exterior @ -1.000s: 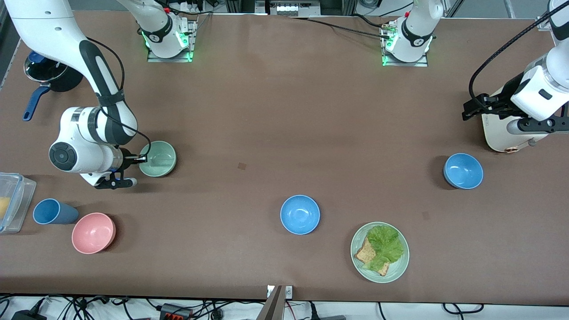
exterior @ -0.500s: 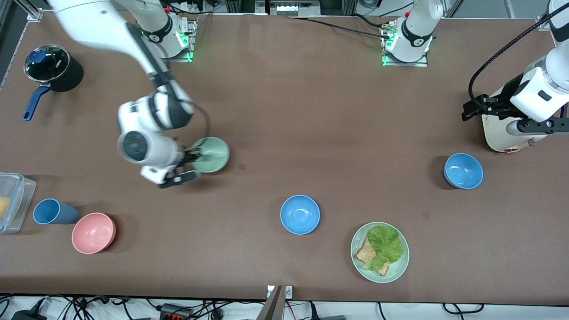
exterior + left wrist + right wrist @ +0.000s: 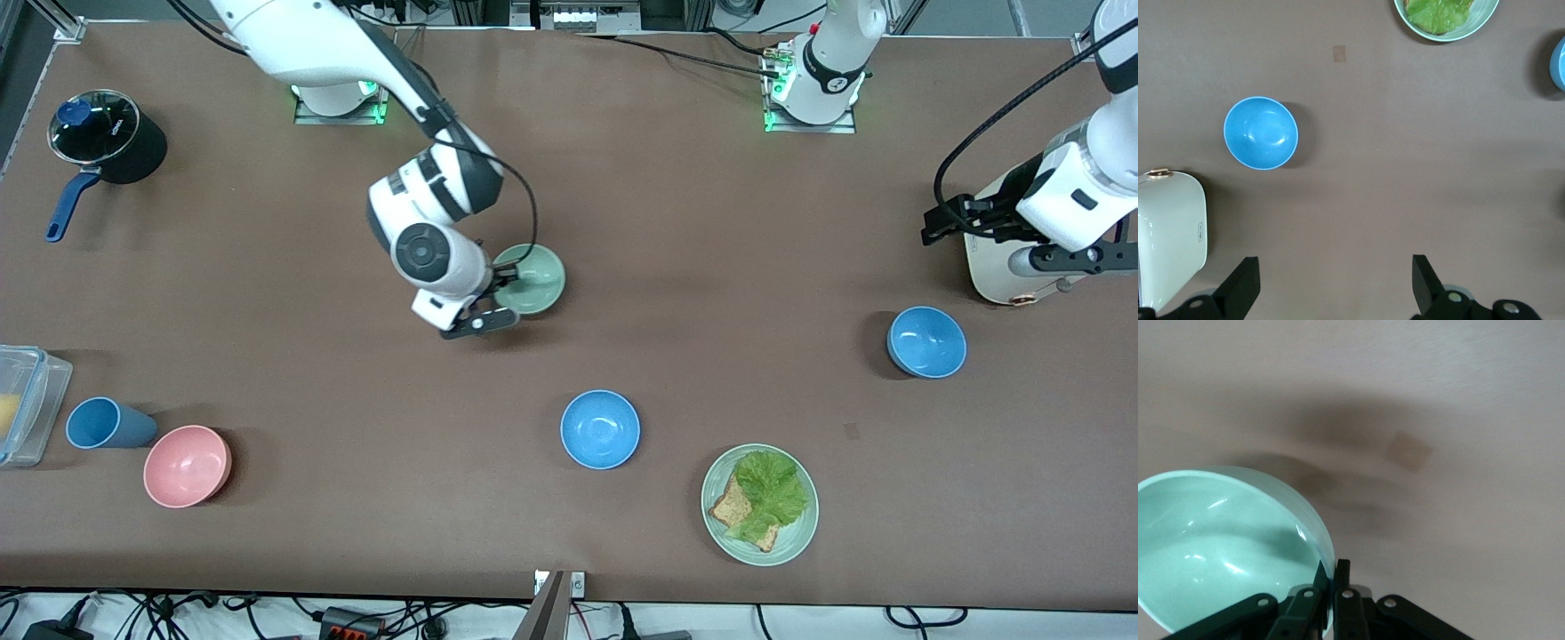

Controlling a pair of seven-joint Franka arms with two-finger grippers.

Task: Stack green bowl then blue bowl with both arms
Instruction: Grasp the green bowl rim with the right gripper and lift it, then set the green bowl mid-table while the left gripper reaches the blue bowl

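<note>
The clear container [image 3: 22, 404] beside the blue cup [image 3: 108, 424] is cut off by the front view's edge. In the left wrist view, the green plate [image 3: 1451, 30] and 1 blue bowl [image 3: 1559, 63] are cropped. The right arm covers part of the green bowl [image 3: 536, 277].

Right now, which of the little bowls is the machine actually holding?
The green bowl: the right tool pinches its rim above the table. Both blue bowls and the pink bowl sit untouched.
</note>
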